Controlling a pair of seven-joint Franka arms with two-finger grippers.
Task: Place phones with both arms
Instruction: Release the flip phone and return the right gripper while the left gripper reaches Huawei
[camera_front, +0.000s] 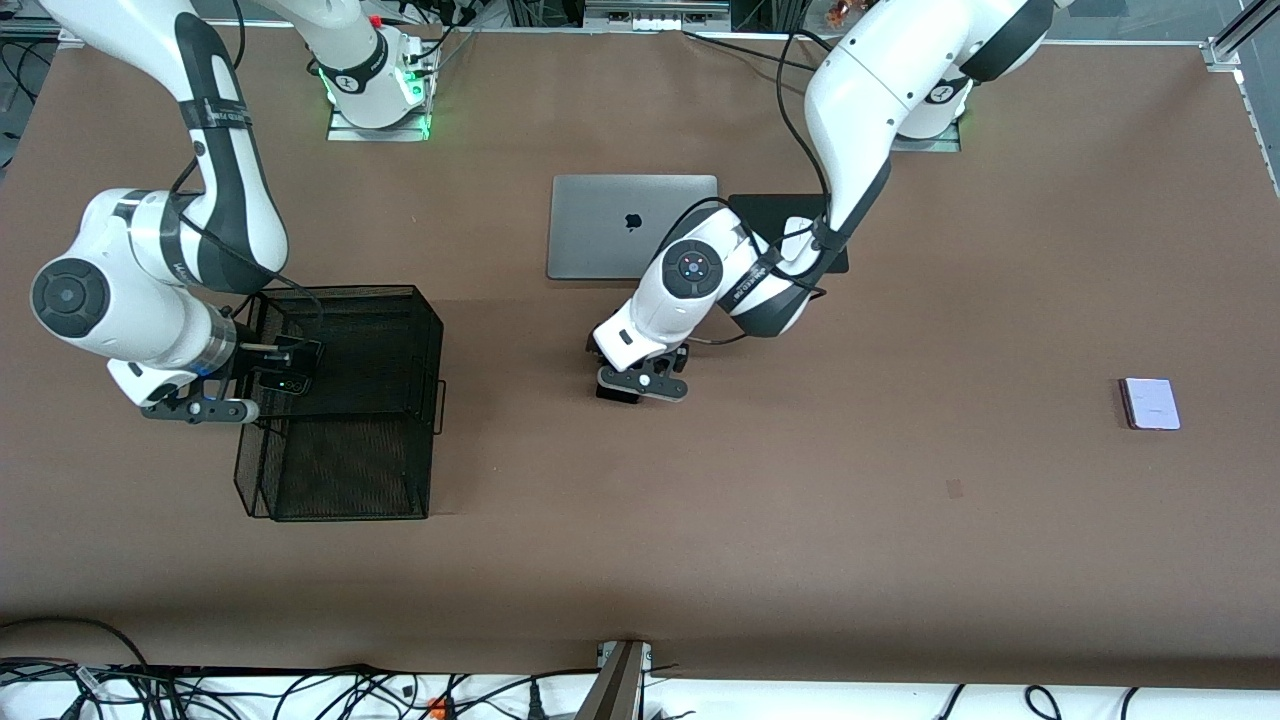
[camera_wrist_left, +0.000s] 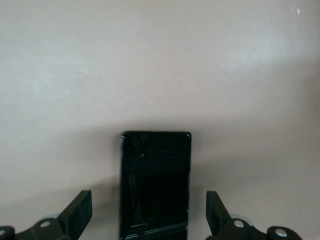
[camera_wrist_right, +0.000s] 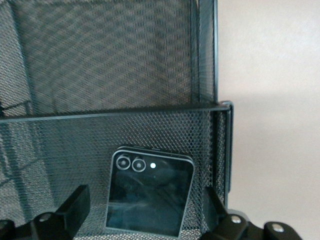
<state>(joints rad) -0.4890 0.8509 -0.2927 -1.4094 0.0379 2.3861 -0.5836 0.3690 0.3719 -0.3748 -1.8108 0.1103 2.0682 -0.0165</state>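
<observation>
My left gripper (camera_wrist_left: 149, 214) hangs low over the middle of the table, open. A long slim black phone (camera_wrist_left: 155, 185) lies flat on the table between its fingers (camera_wrist_left: 79, 210), with a gap on each side. In the front view this gripper (camera_front: 630, 380) covers most of that phone (camera_front: 616, 393). My right gripper (camera_wrist_right: 145, 210) is open over the black mesh basket (camera_front: 340, 500). A small squarish black phone (camera_wrist_right: 150, 197) with two camera rings lies on the basket's mesh floor between its fingers, untouched. A white-lavender phone (camera_front: 1150, 404) lies toward the left arm's end of the table.
A shut silver laptop (camera_front: 633, 226) lies farther from the front camera than the left gripper. Beside it is a black pad (camera_front: 775, 212), partly under the left arm. A mesh wall (camera_wrist_right: 110, 116) divides the basket's two compartments.
</observation>
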